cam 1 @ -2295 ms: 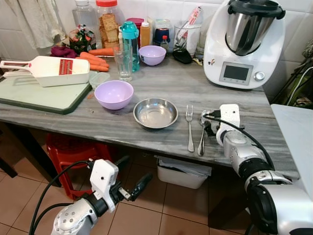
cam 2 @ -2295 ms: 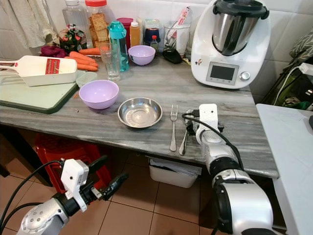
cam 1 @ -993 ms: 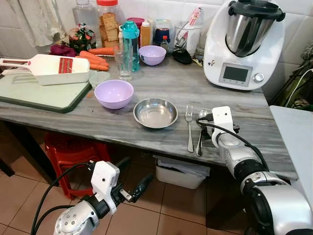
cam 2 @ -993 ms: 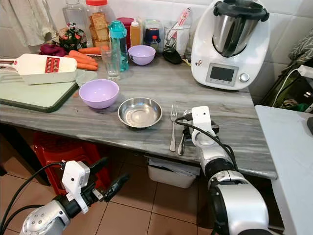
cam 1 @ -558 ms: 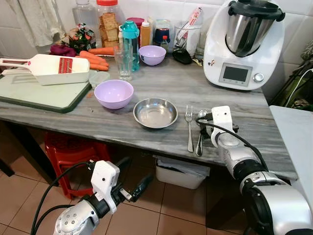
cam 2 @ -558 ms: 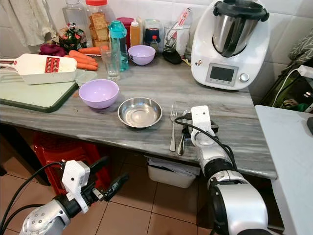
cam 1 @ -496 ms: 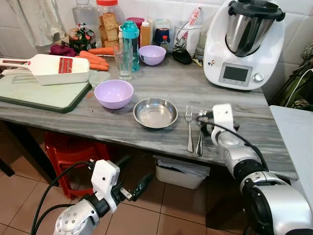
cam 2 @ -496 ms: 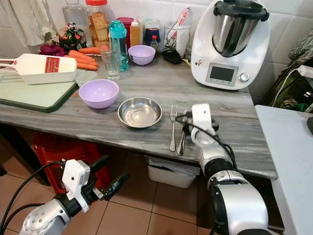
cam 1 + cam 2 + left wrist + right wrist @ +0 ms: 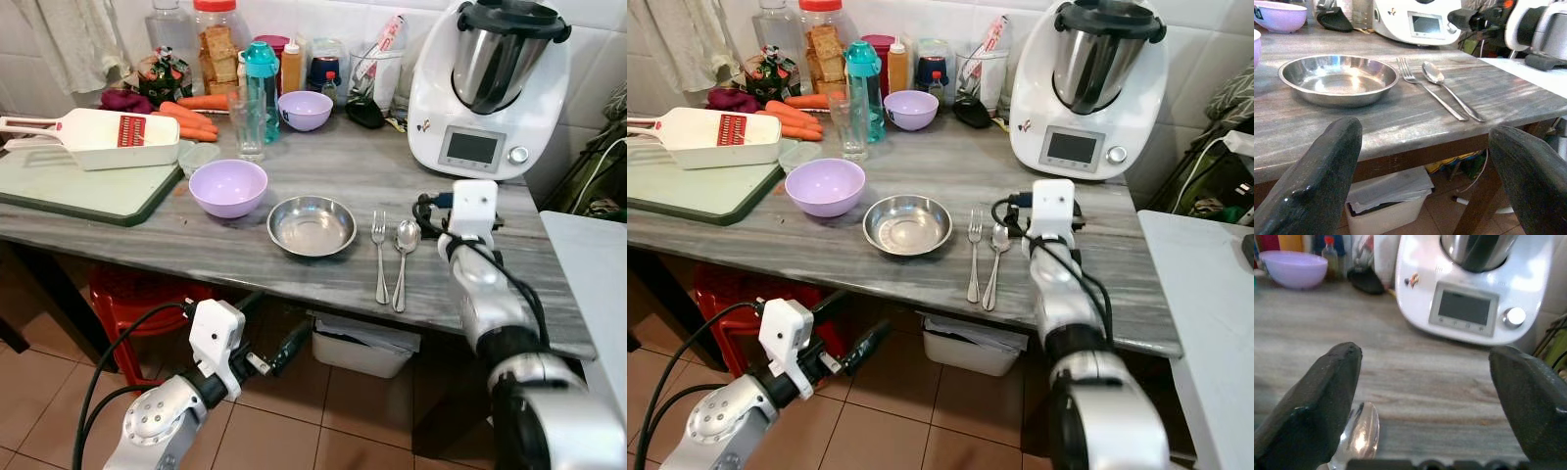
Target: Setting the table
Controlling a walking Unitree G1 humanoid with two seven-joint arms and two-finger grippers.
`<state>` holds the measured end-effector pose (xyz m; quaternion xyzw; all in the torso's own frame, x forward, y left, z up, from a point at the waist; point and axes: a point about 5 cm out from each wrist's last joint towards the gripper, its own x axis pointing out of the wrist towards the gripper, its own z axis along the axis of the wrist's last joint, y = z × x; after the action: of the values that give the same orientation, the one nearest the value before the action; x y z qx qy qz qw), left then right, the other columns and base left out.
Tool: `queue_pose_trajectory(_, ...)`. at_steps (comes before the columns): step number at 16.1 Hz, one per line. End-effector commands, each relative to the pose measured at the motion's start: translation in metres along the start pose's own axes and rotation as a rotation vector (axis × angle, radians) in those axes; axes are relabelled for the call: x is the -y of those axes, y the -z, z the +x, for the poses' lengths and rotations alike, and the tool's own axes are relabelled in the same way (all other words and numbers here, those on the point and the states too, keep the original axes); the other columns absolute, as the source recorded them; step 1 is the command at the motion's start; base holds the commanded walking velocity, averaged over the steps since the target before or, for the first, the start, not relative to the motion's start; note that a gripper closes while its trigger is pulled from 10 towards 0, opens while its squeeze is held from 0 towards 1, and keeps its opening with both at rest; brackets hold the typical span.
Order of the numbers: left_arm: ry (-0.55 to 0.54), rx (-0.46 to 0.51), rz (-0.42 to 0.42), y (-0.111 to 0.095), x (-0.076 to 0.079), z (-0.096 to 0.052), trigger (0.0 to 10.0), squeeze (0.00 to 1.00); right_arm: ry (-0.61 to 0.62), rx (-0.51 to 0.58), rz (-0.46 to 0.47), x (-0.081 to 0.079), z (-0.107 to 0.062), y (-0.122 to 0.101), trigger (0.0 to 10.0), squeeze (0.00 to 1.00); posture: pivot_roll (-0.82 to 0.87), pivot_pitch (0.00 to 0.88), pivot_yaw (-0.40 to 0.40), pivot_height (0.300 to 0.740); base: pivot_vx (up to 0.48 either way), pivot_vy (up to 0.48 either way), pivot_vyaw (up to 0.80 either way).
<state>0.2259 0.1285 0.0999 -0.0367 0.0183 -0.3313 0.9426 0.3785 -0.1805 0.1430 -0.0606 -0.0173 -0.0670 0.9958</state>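
Note:
A steel bowl [image 9: 312, 225] sits near the front edge of the grey counter [image 9: 323, 171]. To its right lie a fork [image 9: 380, 257] and a spoon [image 9: 402, 258], side by side with handles toward me. My right gripper [image 9: 428, 213] hovers open just right of the spoon's bowl [image 9: 1364, 428], holding nothing. My left gripper [image 9: 274, 328] is open in front of the counter's front edge, pointing level toward the counter.
A lilac bowl [image 9: 227, 188] stands left of the steel bowl. A second one [image 9: 305, 110], a glass [image 9: 247, 125] and bottles are at the back. A white kitchen machine [image 9: 487, 88] is back right, a green board [image 9: 88, 186] left, and a red stool [image 9: 137, 294] and white bin [image 9: 362, 351] underneath.
My right gripper has let go of the spoon and drawn back up and to the right. The spoon now lies beside the fork. My left arm has moved only slightly.

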Motion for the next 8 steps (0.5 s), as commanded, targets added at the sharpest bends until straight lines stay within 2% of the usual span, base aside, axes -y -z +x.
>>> queue_pose_trajectory(1, -0.027, 0.01, 0.021, -0.002, -0.005, 0.001, 10.0, 0.0, 0.004, 0.062, 0.021, 0.001, -0.005, -0.007, 10.0, 0.0, 0.11, 0.0, -0.031, 0.74, 0.0, 0.0, 0.0)
queue_pose_trajectory(2, -0.037, 0.014, 0.024, -0.002, -0.006, 0.002, 10.0, 0.0, 0.005, 0.073, 0.025, 0.002, -0.009, -0.007, 10.0, 0.0, 0.1, 0.0, -0.031, 0.74, 0.0, 0.0, 0.0)
queue_pose_trajectory(3, -0.074, 0.02, 0.041, -0.002, -0.011, 0.003, 10.0, 0.0, 0.005, 0.098, 0.013, 0.001, -0.021, -0.006, 10.0, 0.0, 0.09, 0.0, -0.026, 0.74, 0.0, 0.0, 0.0)
queue_pose_trajectory(5, -0.111, 0.017, 0.054, 0.001, -0.016, 0.003, 10.0, 0.0, -0.012, 0.057, 0.072, -0.004, -0.033, 0.002, 10.0, 0.0, 0.09, 0.0, -0.023, 0.74, 0.0, 0.0, 0.0)
queue_pose_trajectory(8, -0.146, 0.019, 0.064, 0.005, -0.019, 0.008, 10.0, 0.0, -0.131, -0.011, 0.159, -0.026, -0.053, 0.017, 10.0, 0.0, 0.08, 0.0, -0.015, 0.74, 0.0, 0.0, 0.0)
